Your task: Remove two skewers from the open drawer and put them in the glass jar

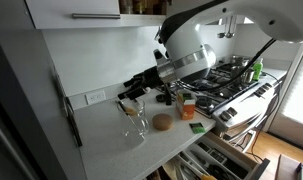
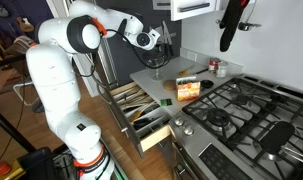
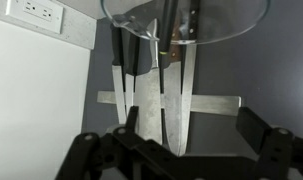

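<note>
- Skewers: a thin dark stick in the glass jar is likely one. None seen between the fingers (image 3: 89, 155), which are apart and clamp nothing.
- Glass jar (image 1: 135, 122) stands on the worktop (image 1: 101, 140) just below the fingers. The open drawer (image 2: 157, 134) is well apart from them.
- Step, my read: drop-off at the jar.
- Next: check the jar's contents, then go to the drawer and set the fingers across a skewer's long axis.
- Skewer heading and long axis: cannot tell.

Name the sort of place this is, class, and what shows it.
Most likely a home kitchen: a gas stove, an open utensil drawer, and knives hanging on a wall strip.
</note>
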Robot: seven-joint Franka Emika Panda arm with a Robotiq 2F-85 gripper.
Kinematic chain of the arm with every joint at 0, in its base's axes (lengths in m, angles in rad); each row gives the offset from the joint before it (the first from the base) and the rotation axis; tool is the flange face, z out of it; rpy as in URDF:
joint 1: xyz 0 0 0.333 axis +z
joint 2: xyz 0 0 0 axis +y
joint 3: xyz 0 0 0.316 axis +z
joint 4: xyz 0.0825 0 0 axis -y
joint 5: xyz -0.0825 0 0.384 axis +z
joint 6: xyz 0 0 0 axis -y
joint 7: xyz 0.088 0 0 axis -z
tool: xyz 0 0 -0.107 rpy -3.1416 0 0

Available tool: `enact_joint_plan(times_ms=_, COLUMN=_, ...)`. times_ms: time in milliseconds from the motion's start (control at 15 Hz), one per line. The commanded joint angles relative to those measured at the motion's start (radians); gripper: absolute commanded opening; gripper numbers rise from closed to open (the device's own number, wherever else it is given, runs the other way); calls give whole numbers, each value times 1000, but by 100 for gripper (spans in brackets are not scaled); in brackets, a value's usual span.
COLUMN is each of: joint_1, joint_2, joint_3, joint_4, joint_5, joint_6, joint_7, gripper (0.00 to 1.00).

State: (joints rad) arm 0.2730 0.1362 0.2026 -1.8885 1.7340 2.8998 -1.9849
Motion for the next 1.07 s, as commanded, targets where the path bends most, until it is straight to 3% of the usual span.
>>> enact_joint_plan(times_ms=0, joint_1=11, joint_2=-99, joint_3=17, joint_4=-178, joint_5=-273, joint_6=-16, joint_7=271, gripper=100)
enact_joint_plan(times_ms=267, joint_1=13, joint_2=-166, joint_3=36, joint_4=-323, joint_5=-603, joint_6=-65, joint_7=566, gripper=100)
enact_joint_plan(times_ms=400, joint_1=14, joint_2=-184, joint_3=28, joint_4=-267, joint_5=-733, joint_6=-118, joint_7=634, gripper=100)
enact_joint_plan(times_ms=467, joint_1=18, joint_2=-177, joint_3=36, joint_4=-223, joint_5=-717, joint_6=-75, joint_7=587, gripper=100)
enact_joint_plan(times_ms=533, joint_1=19, joint_2=-140, joint_3=38, joint_4=-249, joint_5=-679, joint_6=-60, joint_7=584, gripper=100)
enact_joint_plan(times_ms=1000, joint_1=20, joint_2=-133, joint_3=38, joint_4=-237, joint_5=-681, joint_6=-60, joint_7=585, gripper=100)
